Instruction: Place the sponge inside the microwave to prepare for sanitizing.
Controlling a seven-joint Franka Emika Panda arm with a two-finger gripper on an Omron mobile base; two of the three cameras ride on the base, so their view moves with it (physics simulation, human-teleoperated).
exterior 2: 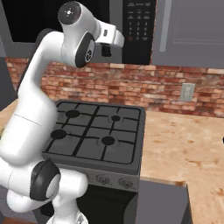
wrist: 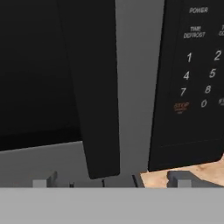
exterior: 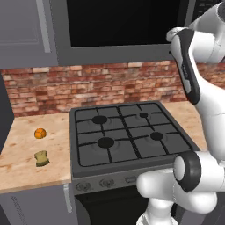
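You had hardly begun: the sponge (exterior: 41, 158) lay on the wooden desk (exterior: 26, 132) left of the stove (exterior: 125, 132), near a small orange ball (exterior: 40, 133). Your tool (wrist: 111, 181) stood wide and empty, close against the microwave (exterior: 118, 26) by its door handle (wrist: 94, 87) and keypad (wrist: 197, 74). The door looked shut, so opening, fetching and placing remained. A brick wall (exterior: 110, 85) backed the desk.

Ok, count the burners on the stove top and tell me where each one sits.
4 on the stove: back left, back right, front left, front right. None looks hidden in the left base view.
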